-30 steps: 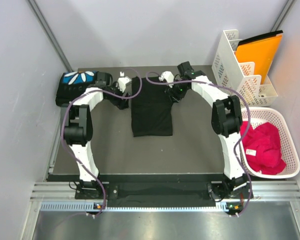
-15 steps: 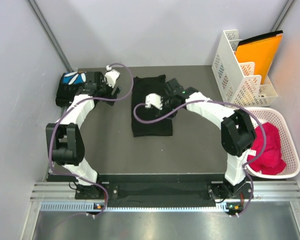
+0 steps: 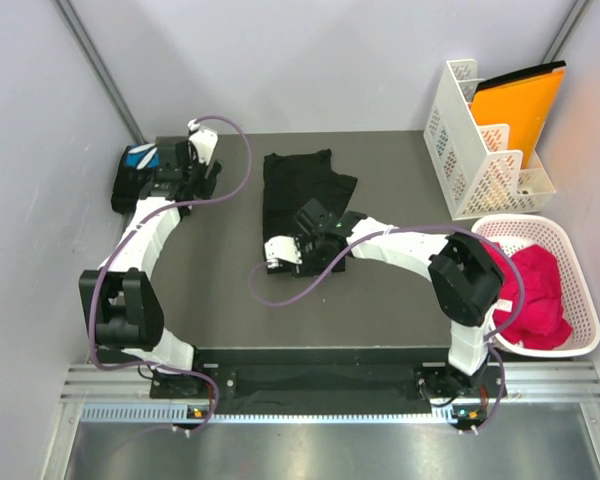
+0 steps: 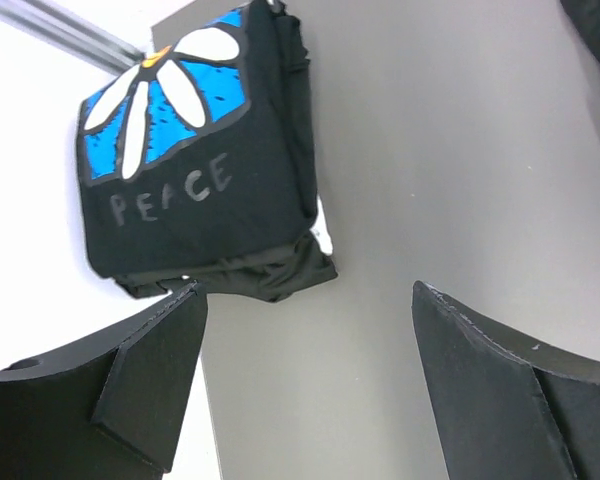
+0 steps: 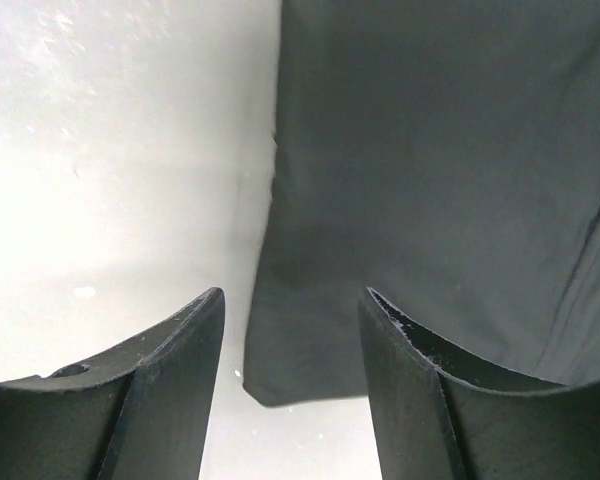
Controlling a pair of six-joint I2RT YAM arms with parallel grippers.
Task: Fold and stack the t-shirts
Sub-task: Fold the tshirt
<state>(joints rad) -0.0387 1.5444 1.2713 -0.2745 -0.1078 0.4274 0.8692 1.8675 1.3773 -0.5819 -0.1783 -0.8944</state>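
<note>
One t-shirt (image 4: 190,160) lies folded at the table's back left corner (image 3: 130,172), black with a blue print, white petals and the word PEACE. My left gripper (image 4: 305,370) hangs open just in front of it, apart from the cloth; in the top view the left gripper (image 3: 180,168) sits beside it. A second black t-shirt (image 3: 300,190) lies print-down mid-table. My right gripper (image 3: 280,256) is open over its near left corner. In the right wrist view that t-shirt (image 5: 440,170) has its corner between the fingers of the right gripper (image 5: 290,300), which hold nothing.
A white file rack (image 3: 470,140) with an orange folder (image 3: 520,100) stands at the back right. A white basket (image 3: 580,330) holding red cloth (image 3: 530,290) sits at the right edge. Grey walls close in on the left and back.
The left gripper left the middle t-shirt's left side, swung back left to the folded t-shirt and opened wider. The right gripper travelled from the middle t-shirt's right edge down to the near left corner.
</note>
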